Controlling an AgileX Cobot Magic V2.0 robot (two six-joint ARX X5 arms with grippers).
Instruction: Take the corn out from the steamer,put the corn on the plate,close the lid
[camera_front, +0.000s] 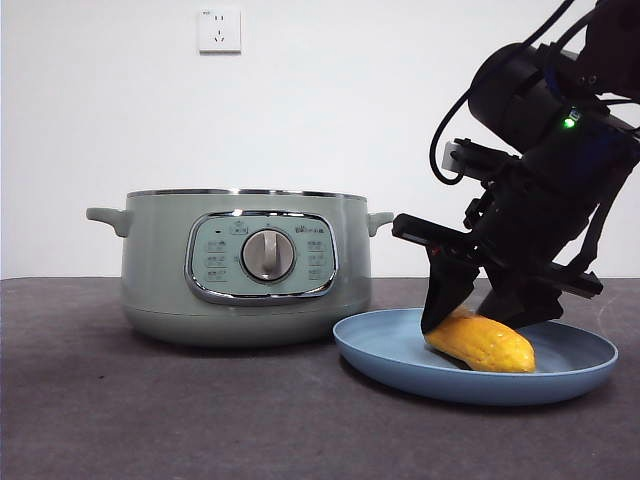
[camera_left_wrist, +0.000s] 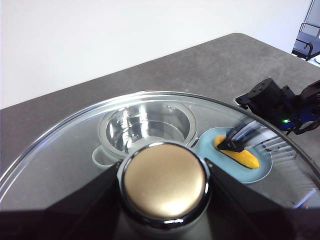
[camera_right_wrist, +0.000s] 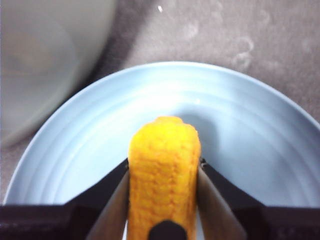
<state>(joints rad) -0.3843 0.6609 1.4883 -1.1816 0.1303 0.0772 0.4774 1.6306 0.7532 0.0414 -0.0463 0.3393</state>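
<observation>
My right claw (camera_front: 480, 318) squeezed the corn (camera_front: 482, 342) down in the plate (camera_front: 400, 352) — near the steamer (camera_front: 245, 265); my left claw (camera_left_wrist: 164, 172) gripped the lid (camera_left_wrist: 75, 145).

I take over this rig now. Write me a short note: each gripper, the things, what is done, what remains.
Right gripper: jaws shut on the corn, which rests on the blue plate beside the steamer.
Left gripper: holds the glass lid by its knob, above the open steamer.
Done: corn out and on the plate.
Left: release the corn, close the lid.
</observation>
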